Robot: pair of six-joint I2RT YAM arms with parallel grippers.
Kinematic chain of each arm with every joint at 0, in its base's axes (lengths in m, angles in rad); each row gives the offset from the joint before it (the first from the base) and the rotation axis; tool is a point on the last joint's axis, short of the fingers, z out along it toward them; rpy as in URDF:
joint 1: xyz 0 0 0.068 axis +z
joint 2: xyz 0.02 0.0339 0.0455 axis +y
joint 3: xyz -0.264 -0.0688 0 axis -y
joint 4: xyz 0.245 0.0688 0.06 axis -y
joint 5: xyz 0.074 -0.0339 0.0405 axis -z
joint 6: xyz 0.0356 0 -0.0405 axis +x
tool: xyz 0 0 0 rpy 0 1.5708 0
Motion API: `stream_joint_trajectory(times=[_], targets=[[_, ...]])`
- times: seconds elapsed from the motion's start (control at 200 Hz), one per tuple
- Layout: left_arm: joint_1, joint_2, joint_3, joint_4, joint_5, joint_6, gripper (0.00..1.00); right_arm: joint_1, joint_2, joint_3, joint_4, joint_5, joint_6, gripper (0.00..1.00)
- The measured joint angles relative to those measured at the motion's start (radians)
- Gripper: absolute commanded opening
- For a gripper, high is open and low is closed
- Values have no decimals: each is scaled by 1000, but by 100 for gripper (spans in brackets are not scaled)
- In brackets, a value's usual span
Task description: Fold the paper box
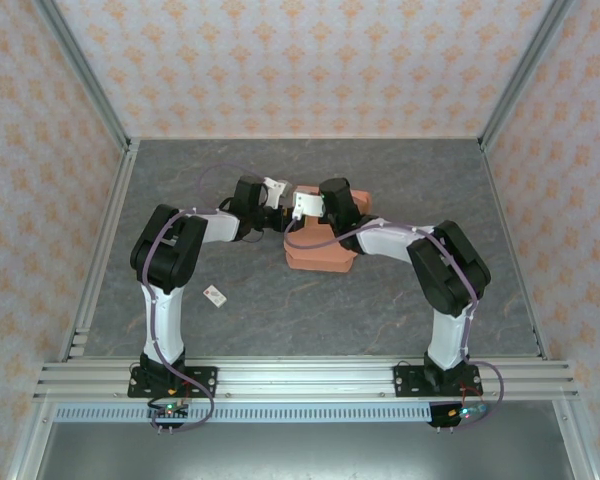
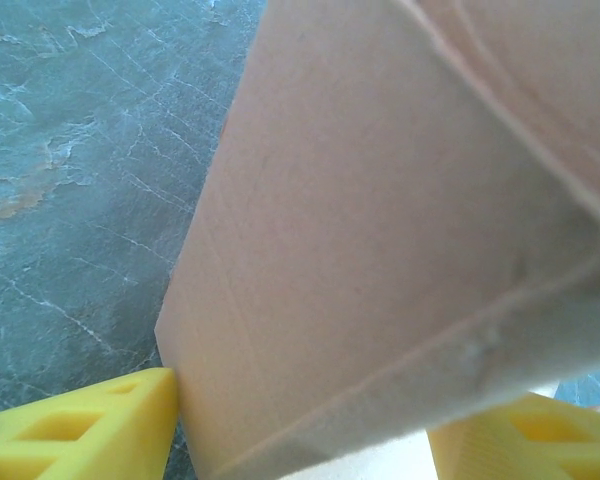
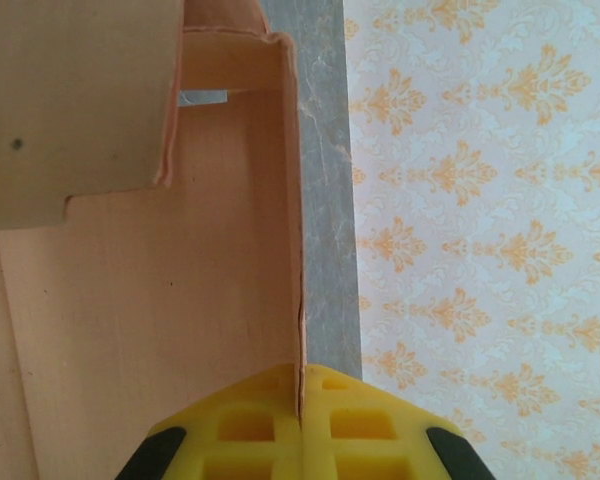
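Box point(image 1: 325, 255) near table point(image 1: 380, 310) centre, partly folded, salmon-orange, both arms meeting over its far left end. Right gripper point(image 3: 302, 385): jaws together, clamped on thin upright wall of box, wall edge running straight into seam between yellow fingers point(image 3: 250, 425). Notched flap overhangs at upper left of right wrist view. Left gripper point(image 2: 300, 430): jaws apart, broad tilted panel of box between them, left finger point(image 2: 80, 435) touching panel edge; firm grip or not, cannot tell. Small white tag point(image 1: 214, 294) lies on table, well apart from box, near left arm.
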Motion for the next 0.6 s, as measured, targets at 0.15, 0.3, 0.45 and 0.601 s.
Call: stream_joint_trajectory(times=[0.15, 0.3, 0.45, 0.601], targets=[[0, 0, 0, 0, 0, 0, 69, 13, -1, -27, 47, 15, -18, 0], [0, 0, 0, -2, -4, 12, 71, 23, -1, -37, 68, 25, -26, 0], [0, -3, -6, -2, -12, 22, 71, 24, -1, -37, 67, 27, -25, 0], [-1, -10, -9, -6, -37, 39, 72, 25, -1, -34, 60, 27, -22, 0]])
